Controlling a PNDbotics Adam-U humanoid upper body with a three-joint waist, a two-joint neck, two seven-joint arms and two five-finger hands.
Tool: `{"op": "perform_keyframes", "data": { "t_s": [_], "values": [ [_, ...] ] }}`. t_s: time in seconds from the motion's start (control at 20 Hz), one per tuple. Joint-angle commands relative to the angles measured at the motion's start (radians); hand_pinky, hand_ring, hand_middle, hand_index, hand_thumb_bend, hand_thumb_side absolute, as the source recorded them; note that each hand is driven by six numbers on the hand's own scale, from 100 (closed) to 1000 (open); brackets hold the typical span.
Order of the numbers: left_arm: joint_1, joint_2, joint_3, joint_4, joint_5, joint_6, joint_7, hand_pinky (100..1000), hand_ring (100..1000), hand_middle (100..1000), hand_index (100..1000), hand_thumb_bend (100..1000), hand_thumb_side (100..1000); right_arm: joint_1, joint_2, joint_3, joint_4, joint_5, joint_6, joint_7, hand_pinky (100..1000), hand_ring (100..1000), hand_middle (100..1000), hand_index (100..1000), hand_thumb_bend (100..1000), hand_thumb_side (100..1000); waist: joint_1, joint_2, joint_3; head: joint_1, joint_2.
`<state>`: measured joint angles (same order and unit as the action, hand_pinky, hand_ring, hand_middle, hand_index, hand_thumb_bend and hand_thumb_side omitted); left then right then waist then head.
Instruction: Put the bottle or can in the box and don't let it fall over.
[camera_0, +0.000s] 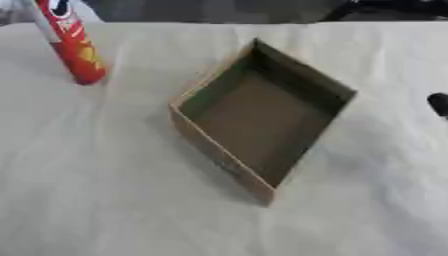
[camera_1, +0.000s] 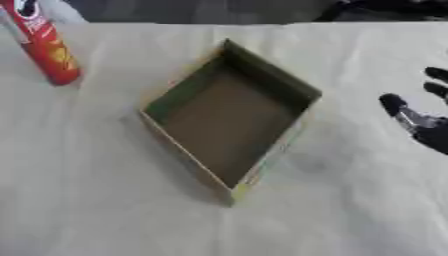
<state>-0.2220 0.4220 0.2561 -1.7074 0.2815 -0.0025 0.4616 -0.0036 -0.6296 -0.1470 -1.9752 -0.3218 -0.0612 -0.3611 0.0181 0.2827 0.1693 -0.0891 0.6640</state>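
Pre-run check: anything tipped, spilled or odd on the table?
Nothing spilled or damaged. The red can stands upright at the far left, outside the box, which is empty and sits cornerwise. The right robot hand is at the right edge, fingers open.

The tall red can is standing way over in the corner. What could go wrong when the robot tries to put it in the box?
The tall red can is narrow, so a sideways nudge could tip it. The robot's right hand shows at the right edge, on the far side of the open cardboard box, so it might bump a wall reaching across. The wrinkled white cloth might drag.
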Motion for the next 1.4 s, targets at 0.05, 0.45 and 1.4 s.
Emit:
{"op": "perform_keyframes", "data": {
  "t_s": [0.05,0.45,1.4],
  "values": [
    [-0.014,0.039,0.009,-0.010,0.004,0.000,0.001,700,720,659,798,561,268,-0.006,-0.035,-0.007,-0.025,-0.006,-0.005,-0.001,826,826,937,870,646,111,0.001,-0.017,0.000,0.001,-0.016],
    [-0.022,0.049,0.016,0.012,-0.003,0.009,0.006,725,722,661,797,564,264,-0.005,-0.036,-0.006,-0.025,-0.005,-0.004,0.000,826,826,937,871,645,112,0.002,-0.017,0.001,0.001,-0.013],
    [-0.227,0.199,-0.070,0.329,-0.023,0.036,-0.133,892,757,655,795,618,247,-0.014,-0.044,0.005,-0.025,-0.021,0.001,0.004,826,827,937,870,650,109,0.004,-0.037,-0.013,0.012,-0.016]
  ]
}}
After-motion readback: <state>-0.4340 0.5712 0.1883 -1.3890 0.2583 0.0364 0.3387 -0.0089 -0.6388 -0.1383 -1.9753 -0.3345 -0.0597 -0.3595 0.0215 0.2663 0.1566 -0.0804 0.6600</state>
